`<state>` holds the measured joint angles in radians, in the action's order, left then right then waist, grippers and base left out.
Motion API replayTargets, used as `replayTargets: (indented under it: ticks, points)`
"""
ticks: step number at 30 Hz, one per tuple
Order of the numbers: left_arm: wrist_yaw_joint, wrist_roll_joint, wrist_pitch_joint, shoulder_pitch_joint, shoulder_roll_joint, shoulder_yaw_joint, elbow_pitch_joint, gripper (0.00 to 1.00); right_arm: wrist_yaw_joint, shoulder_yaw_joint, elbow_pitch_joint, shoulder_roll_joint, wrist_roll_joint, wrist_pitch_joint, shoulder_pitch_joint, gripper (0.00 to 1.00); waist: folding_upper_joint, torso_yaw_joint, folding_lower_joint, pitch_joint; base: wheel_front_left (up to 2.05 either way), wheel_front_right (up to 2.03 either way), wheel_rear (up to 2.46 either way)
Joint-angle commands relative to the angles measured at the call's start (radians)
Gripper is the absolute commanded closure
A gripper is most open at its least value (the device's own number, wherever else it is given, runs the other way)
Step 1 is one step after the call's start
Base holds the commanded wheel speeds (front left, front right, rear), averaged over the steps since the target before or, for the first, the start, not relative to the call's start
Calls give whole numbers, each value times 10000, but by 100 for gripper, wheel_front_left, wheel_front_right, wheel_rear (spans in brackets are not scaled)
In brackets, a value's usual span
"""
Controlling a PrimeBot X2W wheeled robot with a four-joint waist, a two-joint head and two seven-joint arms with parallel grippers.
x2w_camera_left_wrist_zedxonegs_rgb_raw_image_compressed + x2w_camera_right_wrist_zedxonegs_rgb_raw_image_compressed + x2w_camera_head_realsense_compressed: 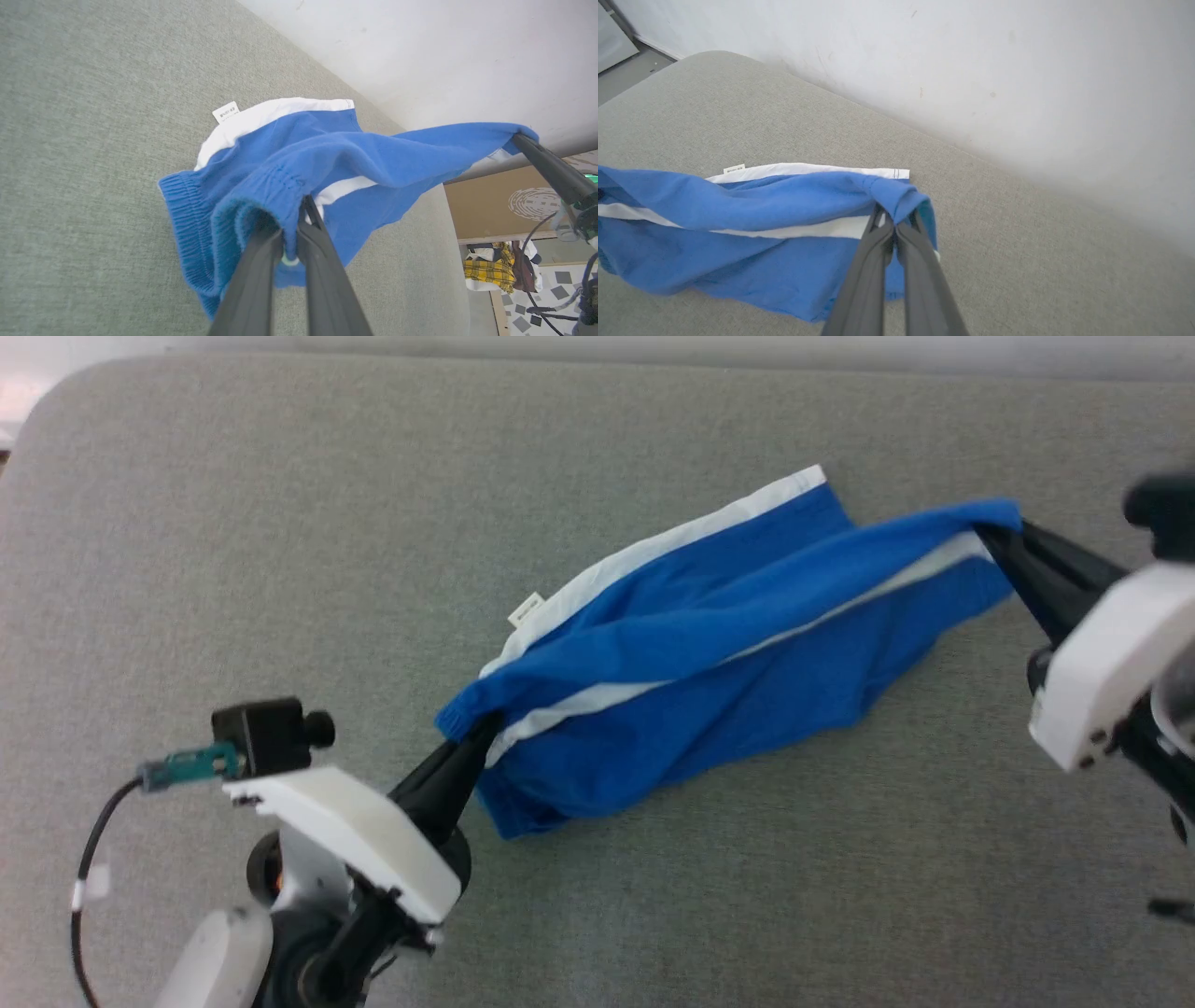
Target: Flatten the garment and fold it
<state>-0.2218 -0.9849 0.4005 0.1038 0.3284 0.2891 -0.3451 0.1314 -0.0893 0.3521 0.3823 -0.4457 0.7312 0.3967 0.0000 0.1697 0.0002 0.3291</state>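
We count one garment [709, 663], a pair of bright blue shorts, and two grippers on it. The left gripper [481, 733] is clamped on the gathered elastic waistband [187, 210] at the shorts' near-left end. The right gripper [994, 537] is pinched tight on a blue fold at the far-right end. The shorts hang stretched between them over the grey padded surface [280, 523], the upper fold raised and taut, the lower cloth sagging onto the padding. We count two white stripes: one broad band [653, 560] along the far edge and one narrower stripe [597, 698] running down the middle. One small white tag [525, 609] sticks out beside the broad band. The fabric is thin, twisted and creased, not flat.
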Motion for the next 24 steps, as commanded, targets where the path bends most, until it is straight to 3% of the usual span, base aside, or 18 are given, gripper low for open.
replayTargets:
  ticks: [1, 6, 13, 24]
  points:
    - [-56, 96, 21, 474, -143, 31, 183, 100, -7, -410, -404, 205, 124, 108, 765, 100, 0, 458, -2, 538, 0, 0, 0]
    - [12, 212, 62, 1336, -401, 247, 791, 100, -7, -1685, -1625, 733, 419, 539, 2637, 100, 0, 746, -2, 1095, 0, 0, 0]
    - [130, 250, -68, 2203, -733, 318, 1674, 100, -7, -2684, -3640, 799, 629, 512, 4407, 100, 0, 1008, -2, 1701, 0, 0, 0]
    - [387, 316, -451, 2843, -1099, 401, 2611, 100, -7, -3426, -5807, 854, 855, -657, 5208, 100, 0, 1253, -2, 2103, 0, 0, 0]
